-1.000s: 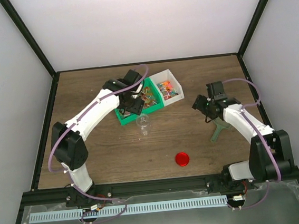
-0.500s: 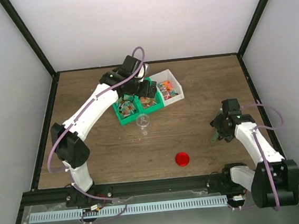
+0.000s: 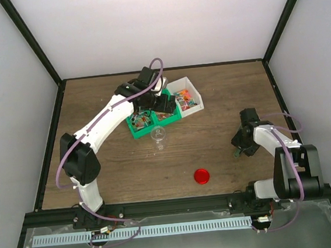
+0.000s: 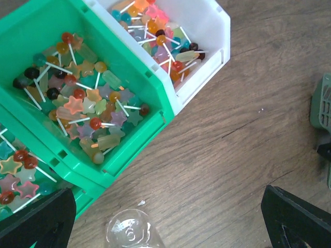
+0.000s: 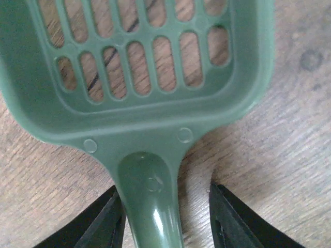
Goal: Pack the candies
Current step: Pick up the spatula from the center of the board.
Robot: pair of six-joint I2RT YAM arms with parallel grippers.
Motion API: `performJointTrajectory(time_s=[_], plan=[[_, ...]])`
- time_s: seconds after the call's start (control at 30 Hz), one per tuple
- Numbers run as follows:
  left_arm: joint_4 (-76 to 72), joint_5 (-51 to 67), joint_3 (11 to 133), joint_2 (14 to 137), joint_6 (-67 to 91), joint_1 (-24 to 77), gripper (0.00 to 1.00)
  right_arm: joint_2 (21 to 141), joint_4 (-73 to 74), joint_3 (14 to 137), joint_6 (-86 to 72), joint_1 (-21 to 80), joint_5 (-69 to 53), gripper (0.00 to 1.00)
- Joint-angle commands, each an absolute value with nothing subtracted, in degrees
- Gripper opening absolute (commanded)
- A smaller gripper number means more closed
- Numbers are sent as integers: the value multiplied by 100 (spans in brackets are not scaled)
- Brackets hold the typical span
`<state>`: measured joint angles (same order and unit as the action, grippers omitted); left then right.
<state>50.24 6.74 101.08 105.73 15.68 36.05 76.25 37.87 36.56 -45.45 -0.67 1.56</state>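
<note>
From above, the candies (image 3: 188, 100) all sit in the green bins (image 3: 135, 130) and the white bin (image 3: 176, 86) at the back of the bench. None shows in the clear jar (image 3: 159, 135) just in front of the bins, and the red lid (image 3: 201, 175) lies well apart, nearer the arm bases. The left arm (image 3: 103, 121) reaches over the bins. The right arm (image 3: 266, 135) is down on the green scoop (image 3: 237, 151) at the bench's right side.

In the left wrist view the left jaws are spread wide and hold nothing, one finger (image 4: 36, 222) in each lower corner. Below them are the candies (image 4: 90, 103), stars and lollipops on sticks, in a green bin (image 4: 124, 163), with more in the white bin (image 4: 204, 77). The jar's mouth (image 4: 129, 235) shows at the bottom edge.

In the right wrist view the slotted scoop (image 5: 145, 129) lies flat on the wood with its handle (image 5: 152, 206) between the right jaws. They are half-wide, one finger against the handle and the other finger (image 5: 235, 219) a gap away (so not yet a grip).

I judge packing has barely begun and the step in hand is fetching the scoop. Next the right jaws should close squarely on the handle, then lift it level and carry it to the bins.
</note>
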Motion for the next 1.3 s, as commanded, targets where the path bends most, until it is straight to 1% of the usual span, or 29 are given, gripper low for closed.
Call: performJointTrajectory(time_s=[0.0,0.17,0.3,0.4,0.57,0.73,0.83,0.93,1.03,1.17,1.27], plan=[[4811,766,9924,10338,1697,3621,100,7762,3568,3807,-4218,-114,278,43],[4803,532,9845,10310,1984,3621,100,7832,3526,3820,-3946,-106,219,28],[4621,452,9873,10362,2376,3566,100,7720,3498,3963,-3694,31,151,20],[4378,769,9881,10383,2625,3456,100,7624,3460,4114,-3511,327,50,16],[4022,1276,10029,10507,2887,3180,100,7689,3466,4460,-3424,1132,-36,16],[3973,2342,10546,10970,2716,3090,100,7618,3088,4765,-2907,1983,-359,17],[3518,3029,10455,11066,2677,3068,100,7413,2601,4733,-2505,2291,-773,18],[3335,3228,10460,11147,2505,2997,100,7253,2327,4749,-2072,2563,-971,18],[3577,3432,10723,11358,2194,2980,100,7308,2279,4904,-1650,2771,-1219,18],[4130,3629,11115,11712,1870,2979,95,7424,2204,5124,-1396,2856,-1404,18],[4374,3588,11152,11830,1727,2979,91,7481,2171,5246,-1293,2855,-1542,18]])
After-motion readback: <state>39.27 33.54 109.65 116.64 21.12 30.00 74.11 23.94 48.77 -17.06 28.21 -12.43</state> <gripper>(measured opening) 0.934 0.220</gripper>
